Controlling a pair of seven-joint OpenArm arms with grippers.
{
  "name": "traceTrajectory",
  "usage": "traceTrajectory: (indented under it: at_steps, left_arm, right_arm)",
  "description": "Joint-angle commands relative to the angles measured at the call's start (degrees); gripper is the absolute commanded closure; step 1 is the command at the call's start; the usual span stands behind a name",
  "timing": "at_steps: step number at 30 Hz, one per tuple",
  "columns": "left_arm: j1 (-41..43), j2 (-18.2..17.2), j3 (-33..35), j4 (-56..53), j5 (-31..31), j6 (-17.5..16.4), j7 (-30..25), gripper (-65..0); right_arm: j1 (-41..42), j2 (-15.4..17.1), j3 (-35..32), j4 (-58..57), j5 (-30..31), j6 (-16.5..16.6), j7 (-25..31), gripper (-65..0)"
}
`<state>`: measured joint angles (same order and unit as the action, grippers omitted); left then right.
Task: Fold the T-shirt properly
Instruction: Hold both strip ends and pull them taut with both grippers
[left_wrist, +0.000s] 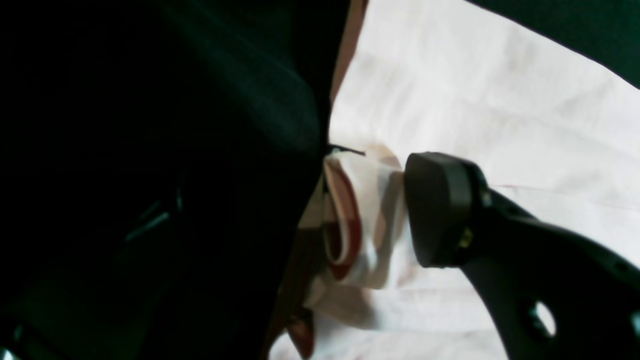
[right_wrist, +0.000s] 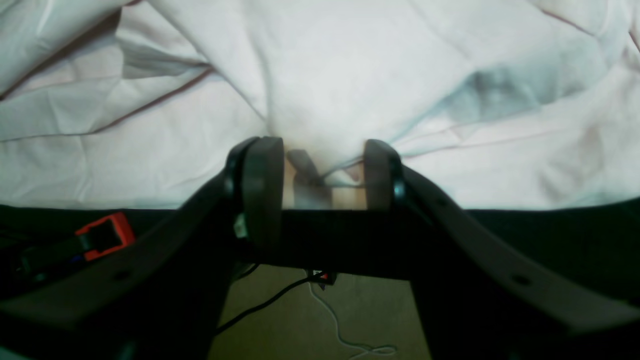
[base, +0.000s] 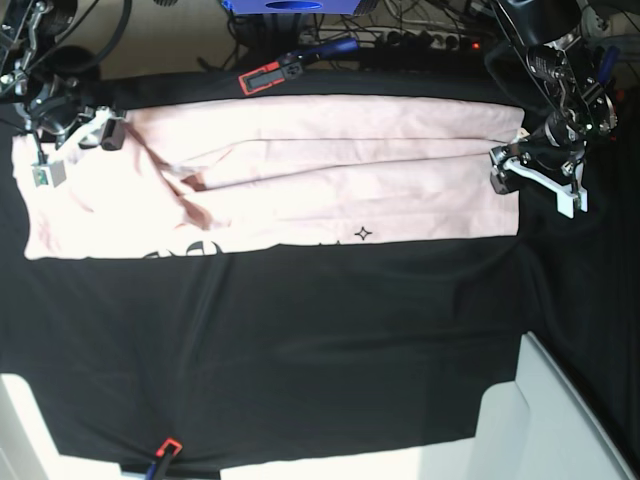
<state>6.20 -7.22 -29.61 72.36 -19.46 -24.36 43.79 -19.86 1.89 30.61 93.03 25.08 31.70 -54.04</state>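
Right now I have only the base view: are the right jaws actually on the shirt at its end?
Observer: No. The right wrist view shows the shirt lying below the parted, empty pads of the right jaws, with creases running toward them.
Operator: And the left jaws?
Observer: The left wrist view shows the left jaws standing wide apart around a folded bit of hem.
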Motion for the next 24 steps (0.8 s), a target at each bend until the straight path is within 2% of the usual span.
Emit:
traceTrajectory:
  at_steps: [1, 3, 6, 11, 15, 24]
  left_arm:
    - [-0.09, 0.5, 0.11, 0.21, -0.27, -0.3, 1.09, -50.2]
    - [0.09, 0.67, 0.11, 0.3, -0.27, -0.3, 1.09, -42.2]
    - [0.35, 0.85, 1.52, 0.3, -0.27, -0.39, 1.18, -24.5]
    - [0.27, 0.85, 4.59, -0.05, -0.27, -0.39, 1.18, -1.2]
    - [0.44, 1.38, 4.42, 2.15, -0.27, -0.39, 1.18, 0.0]
    - [5.8, 2.43, 4.86, 21.14, -0.01, -0.3, 1.7, 0.0]
  right_arm:
    - [0.12, 0.61, 0.2, 0.81, 0.63, 0.52, 0.72, -25.2]
    - [0.12, 0.61, 0.2, 0.81, 0.63, 0.52, 0.72, -25.2]
    - [0.12, 0.61, 0.11, 0.81, 0.63, 0.52, 0.72, -25.2]
    - [0.12, 0.61, 0.11, 0.81, 0.63, 0.52, 0.72, -25.2]
    - [0.12, 0.61, 0.11, 0.81, 0.63, 0.52, 0.72, -25.2]
    - [0.3, 0.7, 0.11, 0.81, 0.63, 0.52, 0.72, -25.2]
